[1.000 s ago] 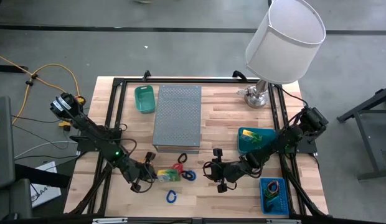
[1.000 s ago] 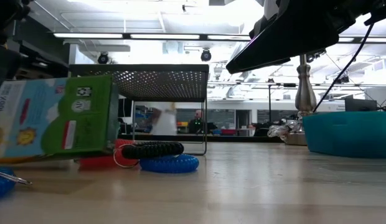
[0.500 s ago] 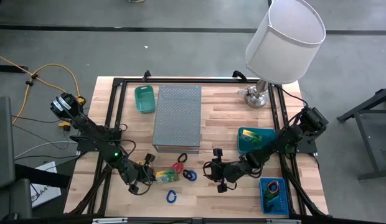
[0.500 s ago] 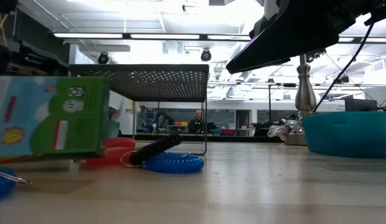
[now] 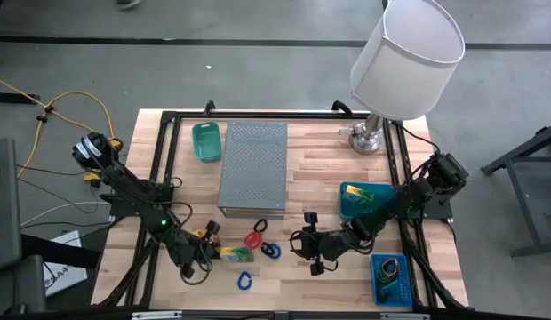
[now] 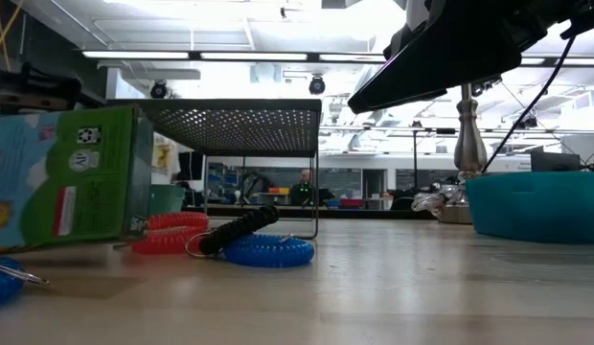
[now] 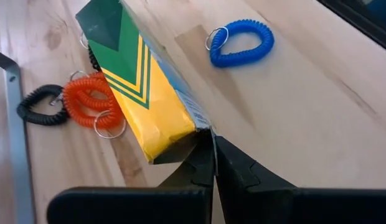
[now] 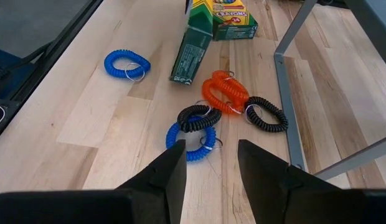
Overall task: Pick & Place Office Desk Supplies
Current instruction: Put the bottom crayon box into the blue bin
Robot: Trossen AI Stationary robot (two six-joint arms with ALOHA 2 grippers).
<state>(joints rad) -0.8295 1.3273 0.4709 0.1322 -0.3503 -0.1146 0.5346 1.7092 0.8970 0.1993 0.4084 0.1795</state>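
My left gripper [image 7: 213, 134] is shut on a yellow-green printed packet [image 7: 143, 87], seen at the near left of the table [image 5: 231, 254]. A second printed packet [image 8: 233, 22] lies flat beyond it. A red coil band [image 8: 224, 93], two black ones [image 8: 196, 117] [image 8: 266, 113] and a blue one [image 8: 192, 144] lie in a cluster on the wood. Another blue coil [image 8: 126, 63] lies apart, toward the near edge. My right gripper [image 8: 208, 149] stands open above the table, right of the cluster, with nothing between its fingers. My left gripper pinches the packet at one end, by the edge near a corner [image 7: 196, 127], between its two fingertips. The fingers come slanting down from the table's left. The packet sticks out beyond them, tilted on edge, and hangs just clear of the wood [image 6: 77, 240].
A big grey perforated metal box [image 5: 253, 169] stands mid-table, behind the cluster. A lamp with a white shade [image 5: 404, 58] is at the far right. Teal bins sit at the far left [image 5: 206, 142] and right [image 5: 360, 200], and a blue bin [image 5: 391, 277] at the near right.
My left gripper has drawn the packet a little toward the table's left and rolled it. The packet has come away from the red coil, which now shows whole. One end of a black coil has tipped up and leans on the blue coil.
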